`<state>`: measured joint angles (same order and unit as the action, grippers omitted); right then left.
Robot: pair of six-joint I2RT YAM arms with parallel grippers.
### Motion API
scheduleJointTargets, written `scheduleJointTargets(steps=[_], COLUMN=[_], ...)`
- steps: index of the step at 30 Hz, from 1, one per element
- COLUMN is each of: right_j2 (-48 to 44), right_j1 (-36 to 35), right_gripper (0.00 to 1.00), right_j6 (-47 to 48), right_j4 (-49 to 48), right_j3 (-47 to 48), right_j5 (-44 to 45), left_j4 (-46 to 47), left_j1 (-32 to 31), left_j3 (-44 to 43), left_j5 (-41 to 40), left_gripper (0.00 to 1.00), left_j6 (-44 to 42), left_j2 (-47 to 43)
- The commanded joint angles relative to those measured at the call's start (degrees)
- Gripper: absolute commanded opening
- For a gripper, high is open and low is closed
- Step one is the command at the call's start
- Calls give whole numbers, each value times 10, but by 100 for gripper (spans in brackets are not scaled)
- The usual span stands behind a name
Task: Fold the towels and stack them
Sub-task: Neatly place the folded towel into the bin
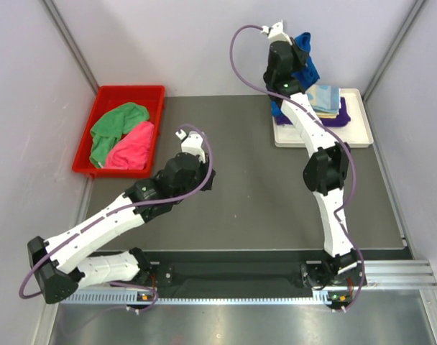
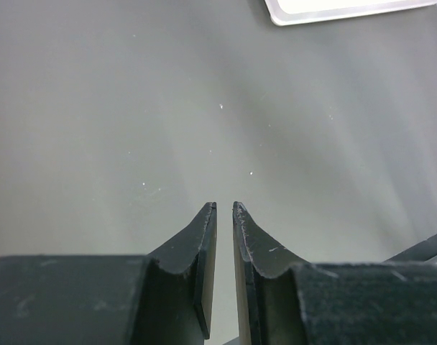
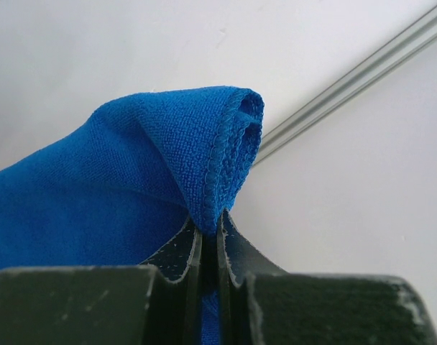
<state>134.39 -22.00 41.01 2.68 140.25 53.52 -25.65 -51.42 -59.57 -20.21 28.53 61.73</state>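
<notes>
A: Where is the royal blue towel (image 3: 118,180)?

B: In the right fingers (image 3: 197,244), which are clamped tight on its doubled hem. It is held in the air over the far right corner of the worktop (image 1: 240,187), above the far edge of the white tray (image 1: 355,133).

A: And the stack (image 1: 325,99)?

B: On that tray, below the fingers and to their near side. The towel's long axis runs down from the pinch (its lower end slips behind the arm in the overhead view, so I cannot tell whether it touches the tray).

A: So what does the coming move turn on?

B: My guess is bringing the cloth down and toward the near side, so that it lands on the stack and not behind it. The risk is that it drapes off the tray's far edge.

A: The left fingers (image 2: 208,230)?

B: They are a narrow slit apart and hold nothing. They hover over bare worktop left of the middle, well apart from the tray. They are much nearer the red bin (image 1: 132,89) at the far left corner, where a green towel (image 1: 111,129) and a pink towel (image 1: 132,147) lie crumpled, so this placement belongs to the right side
</notes>
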Motion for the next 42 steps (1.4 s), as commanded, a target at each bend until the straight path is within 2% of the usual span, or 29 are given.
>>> scheduleJointTargets(steps=[1,13,17,19,22,23,25,26,28,33,34,39,42], right_j2=[-19,60,83,89,87,85,80,80,71,40,33,-10,-32], right_j1=[28,106,140,151,177,186,194,201,206,216,216,240,244], right_gripper=[0,0,8,8,22,33,40,48,52,71,78,90,93], right_j6=[-57,-201,-240,-254,-291,-303,-313,-321,-329,-355,-359,-392,-401], right_j4=[29,126,152,156,173,174,176,178,179,189,192,212,225], right_j3=[6,6,5,-5,-13,-14,-18,-16,-16,-12,-12,-8,-5], right_j5=[-31,-131,-148,-163,-186,-190,-196,-196,-199,-211,-214,-253,-264], left_j4=[30,31,30,30,31,31,31,31,31,31,30,33,34], left_j1=[-1,-1,-1,-1,-1,-1,-1,-1,-1,-1,-1,-1,-1], left_j3=[-17,-26,-32,-33,-34,-35,-38,-39,-40,-38,-38,-34,-35], left_j5=[9,26,32,35,38,39,43,45,47,50,51,53,54], left_gripper=[20,20,20,20,20,20,20,21,21,22,22,23,24], left_j6=[-6,-3,-2,-1,1,2,2,4,5,7,9,10,10], left_j2=[5,44,53,59,65,67,71,73,75,76,76,76,77])
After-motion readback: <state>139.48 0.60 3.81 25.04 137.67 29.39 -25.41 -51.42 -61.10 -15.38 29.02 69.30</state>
